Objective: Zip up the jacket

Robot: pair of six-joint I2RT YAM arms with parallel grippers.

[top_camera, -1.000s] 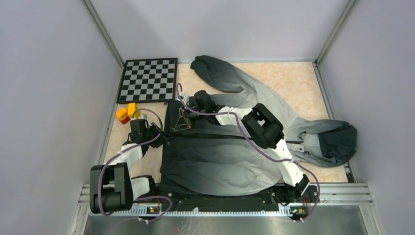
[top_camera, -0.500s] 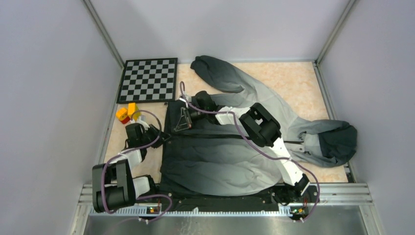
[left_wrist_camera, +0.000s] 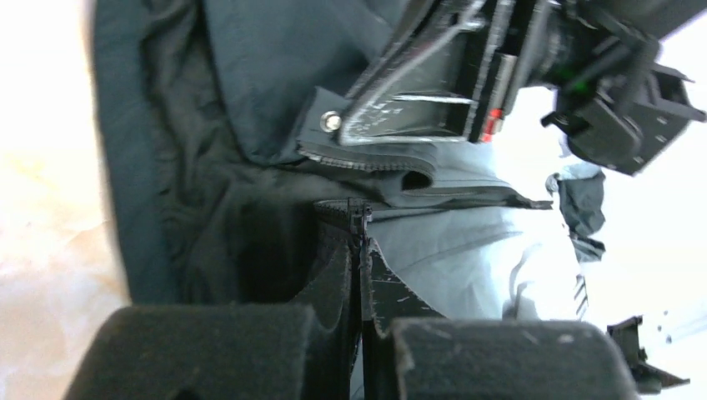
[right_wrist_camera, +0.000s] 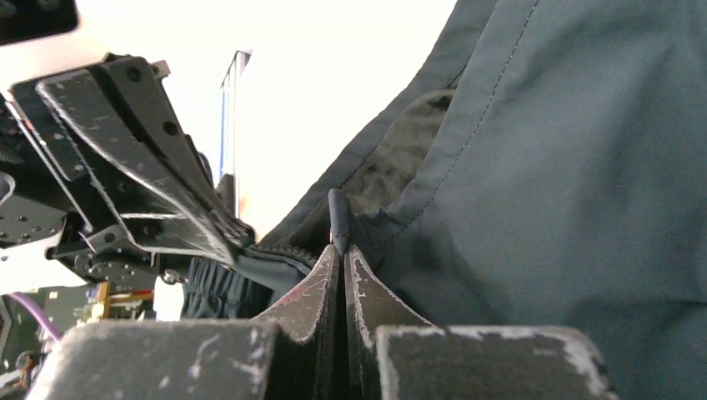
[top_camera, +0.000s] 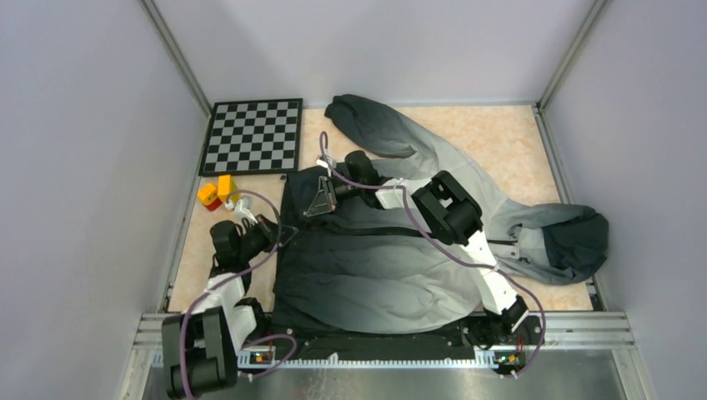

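Observation:
The jacket point(top_camera: 392, 267) lies flat across the table, dark hem at the left and dark hood point(top_camera: 575, 237) at the right. Its dark front zipper point(top_camera: 392, 234) runs left to right. My left gripper point(top_camera: 281, 233) is at the hem end and is shut on the zipper's bottom end point(left_wrist_camera: 360, 215), fingertips point(left_wrist_camera: 392, 287) pressed together. My right gripper point(top_camera: 319, 202) is just beyond it, shut on the edge of the upper front flap point(right_wrist_camera: 337, 218) and holding it raised. The flap's zipper teeth point(left_wrist_camera: 375, 164) hang just above the left gripper's end.
A chessboard point(top_camera: 254, 135) lies at the back left. Yellow and red blocks point(top_camera: 214, 192) sit close to the left wrist. One sleeve point(top_camera: 375, 125) stretches toward the back. Cage walls enclose the table; a metal rail point(top_camera: 567, 329) runs along the front.
The left arm has risen a little, its gripper still at the hem. The right gripper has shifted a little right, lifting the upper flap's corner.

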